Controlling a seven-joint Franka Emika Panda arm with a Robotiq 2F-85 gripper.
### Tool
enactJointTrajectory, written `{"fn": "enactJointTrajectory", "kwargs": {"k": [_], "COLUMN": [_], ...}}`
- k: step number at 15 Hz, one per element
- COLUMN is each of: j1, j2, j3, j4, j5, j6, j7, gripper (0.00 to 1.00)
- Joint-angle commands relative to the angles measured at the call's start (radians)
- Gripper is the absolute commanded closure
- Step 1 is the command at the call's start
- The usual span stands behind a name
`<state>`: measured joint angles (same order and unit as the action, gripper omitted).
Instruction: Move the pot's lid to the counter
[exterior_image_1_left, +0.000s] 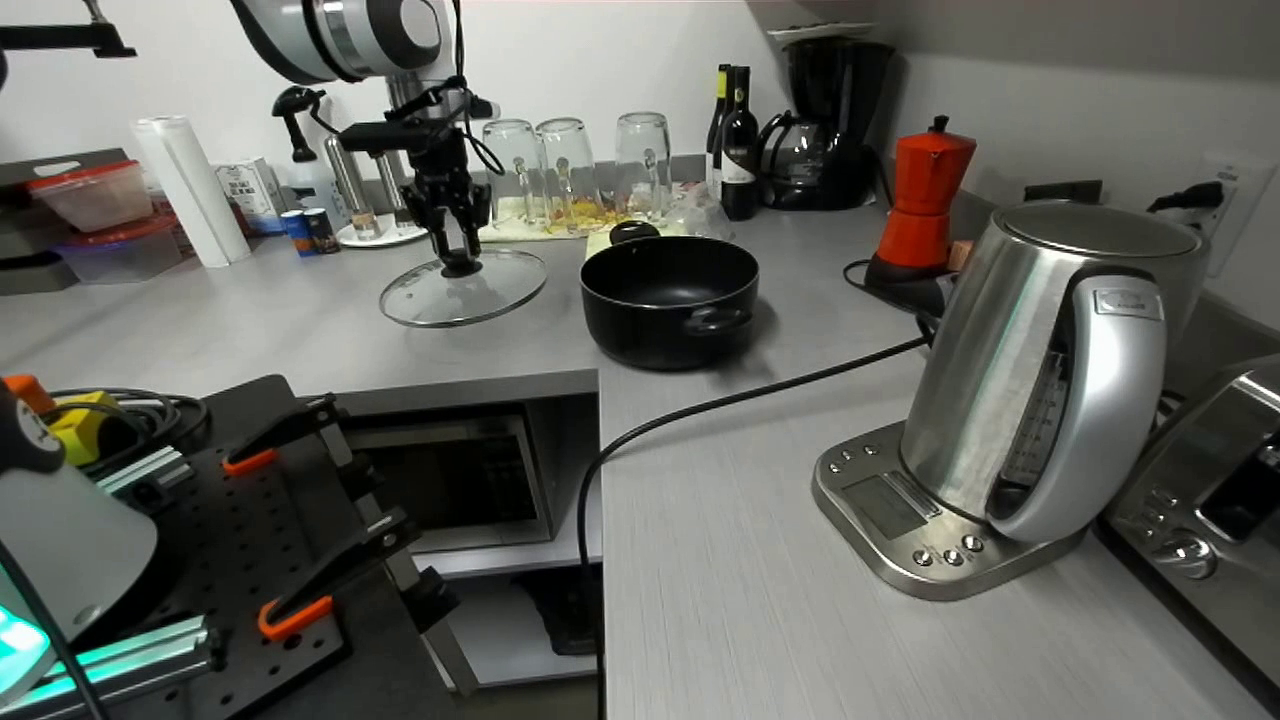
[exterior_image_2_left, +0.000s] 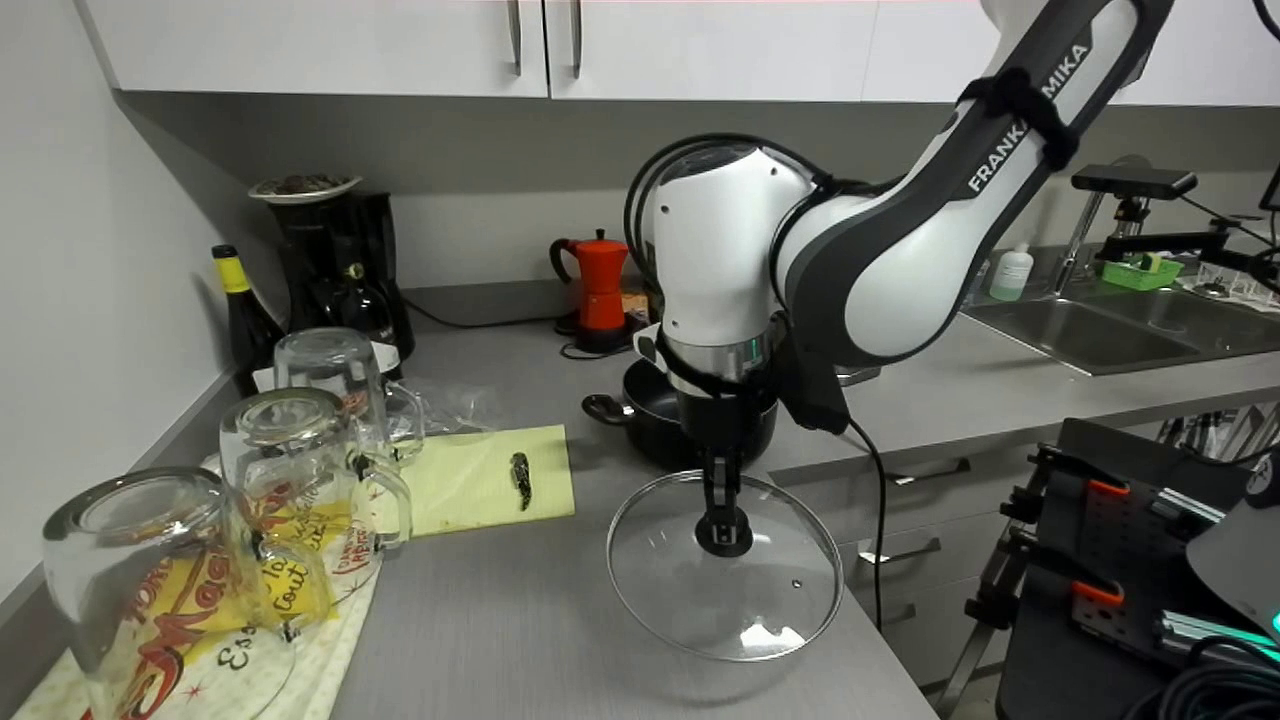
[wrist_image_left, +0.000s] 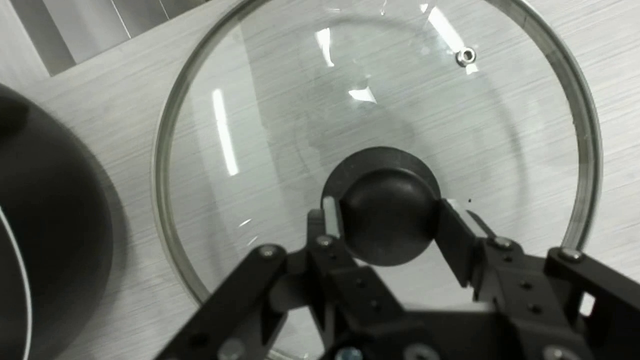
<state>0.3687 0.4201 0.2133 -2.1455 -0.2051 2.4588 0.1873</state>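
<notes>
Light grey surface (exterior_image_1_left: 740, 560), L-shaped, carries an uncovered black pot (exterior_image_1_left: 670, 315), a steel kettle (exterior_image_1_left: 980, 380) and a row of glass mugs (exterior_image_2_left: 295, 450).

Current state: the tool (wrist_image_left: 391, 219) pinches the black knob (wrist_image_left: 387, 212) of the glass lid (exterior_image_2_left: 720, 605), with its pads (wrist_image_left: 332, 217) against opposite sides. Lid position: over the surface, beside the pot and apart from it. The rim (wrist_image_left: 590, 150) hangs clear of the surface; the lid may be slightly tilted.

Hazards, as judged:

1. Drop. If the tool spreads while the rim hangs clear, the glass will likely fall, rock and chip. Confirm seating before release.

2. Uneven landing. With a tilted lid, one part of the rim would meet the surface first, which could twist the knob between the pads.

3. Slip. The knob is rounded, so a light pinch may let the lid swing if its rim is knocked.

4. Collision. The pot stands near; sideways drift towards it could strike its wall.

5. Overhang. The front edge (exterior_image_1_left: 470, 392) of the surface is also near; drift that way could leave the rim unsupported.

6. Drag. After release, sideways travel may catch the knob and pull the lid along.
</notes>
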Motion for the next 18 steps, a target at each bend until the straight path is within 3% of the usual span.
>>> {"fn": "enactJointTrajectory", "kwargs": {"k": [1, 13, 14, 15, 18], "j1": [0.004, 0.018, 0.019, 0.018, 0.019], "j2": [0.051, 0.134, 0.133, 0.13, 0.109], "j3": [-0.019, -0.05, -0.051, -0.05, -0.047], "j4": [0.012, 0.031, 0.031, 0.029, 0.022], "j5": [-0.023, -0.028, -0.028, -0.027, -0.027], "j6": [0.062, 0.097, 0.095, 0.094, 0.096], "j7": [-0.041, -0.074, -0.074, -0.076, -0.078], "gripper": [0.75, 0.75, 0.25, 0.24, 0.05]}}
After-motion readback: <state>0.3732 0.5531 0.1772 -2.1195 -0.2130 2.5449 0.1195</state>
